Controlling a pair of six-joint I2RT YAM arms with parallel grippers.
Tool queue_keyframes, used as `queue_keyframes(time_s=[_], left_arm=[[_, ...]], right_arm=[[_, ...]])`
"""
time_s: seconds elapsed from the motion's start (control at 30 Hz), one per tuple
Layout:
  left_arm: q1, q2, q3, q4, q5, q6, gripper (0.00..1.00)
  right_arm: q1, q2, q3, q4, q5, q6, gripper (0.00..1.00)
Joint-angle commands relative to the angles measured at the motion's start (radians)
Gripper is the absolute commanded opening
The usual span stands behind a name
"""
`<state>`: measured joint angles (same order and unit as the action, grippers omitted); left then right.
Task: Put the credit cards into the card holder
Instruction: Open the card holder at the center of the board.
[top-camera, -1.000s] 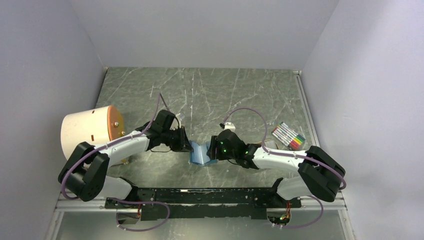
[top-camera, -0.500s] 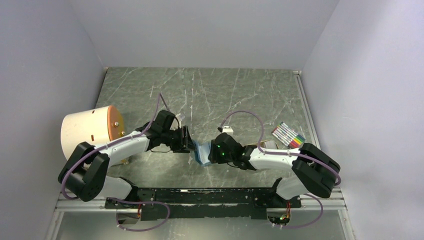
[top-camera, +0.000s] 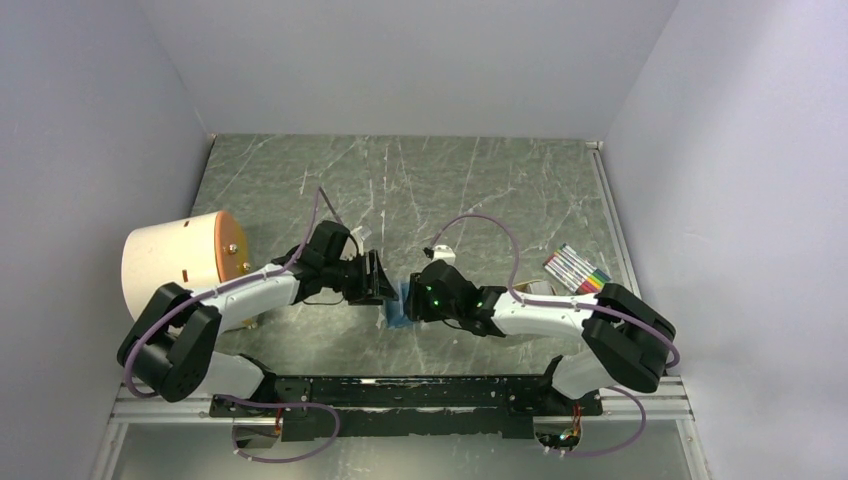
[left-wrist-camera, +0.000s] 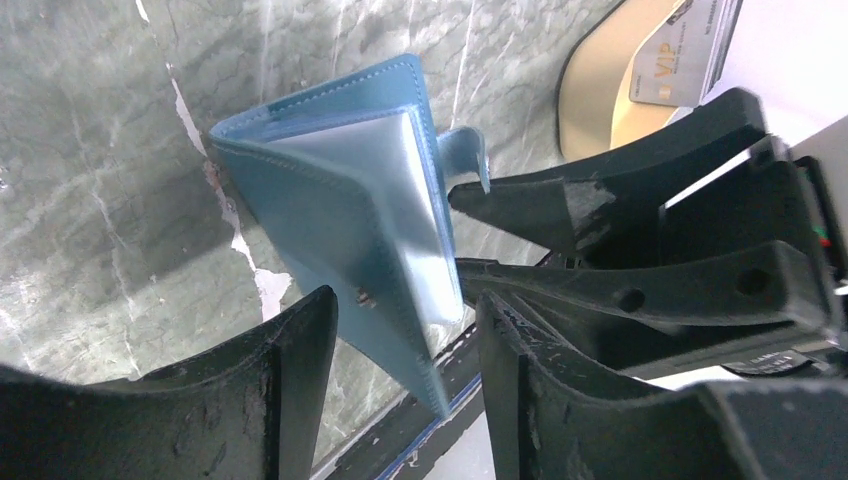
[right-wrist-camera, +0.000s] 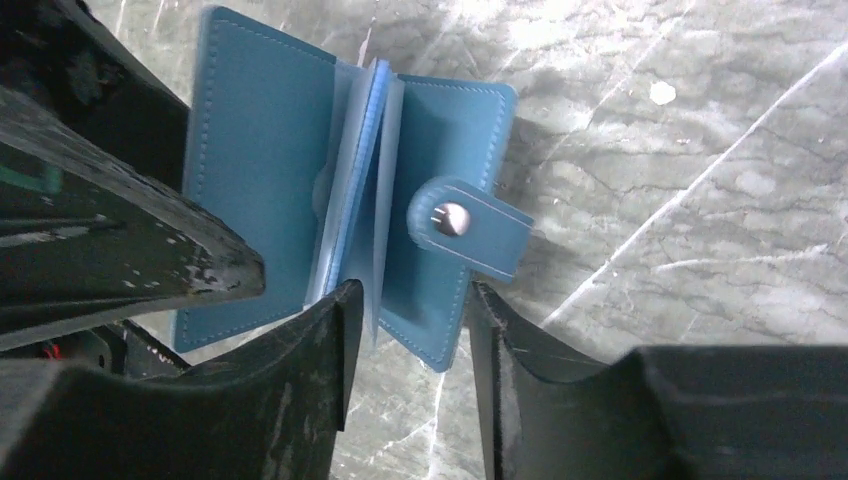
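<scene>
Veined grey marble table; left gripper spread, right gripper part open around stitched teal card holder.

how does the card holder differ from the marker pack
The card holder is plain teal-blue; the marker pack is multicoloured. The card holder is open between the left gripper and right gripper; the marker pack lies apart at the right, untouched.

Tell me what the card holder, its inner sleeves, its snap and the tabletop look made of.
The card holder: teal leather or faux leather, matte, stitched edges. Inner sleeves: clear, glossy plastic film. Snap: shiny metal, apparently. Tabletop: grey-green veined surface, marble or a marble-look laminate; can't tell which.
</scene>
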<state>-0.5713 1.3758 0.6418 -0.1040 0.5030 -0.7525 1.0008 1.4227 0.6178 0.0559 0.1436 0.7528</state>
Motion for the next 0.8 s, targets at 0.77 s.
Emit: queue_keyframes(time_s=[0.77], left_arm=[[0.001,-0.011,-0.063,0.090,0.044,-0.026,0.55]], right_arm=[[0.007,0.063,-0.008,0.230,-0.030,0.020,0.61]])
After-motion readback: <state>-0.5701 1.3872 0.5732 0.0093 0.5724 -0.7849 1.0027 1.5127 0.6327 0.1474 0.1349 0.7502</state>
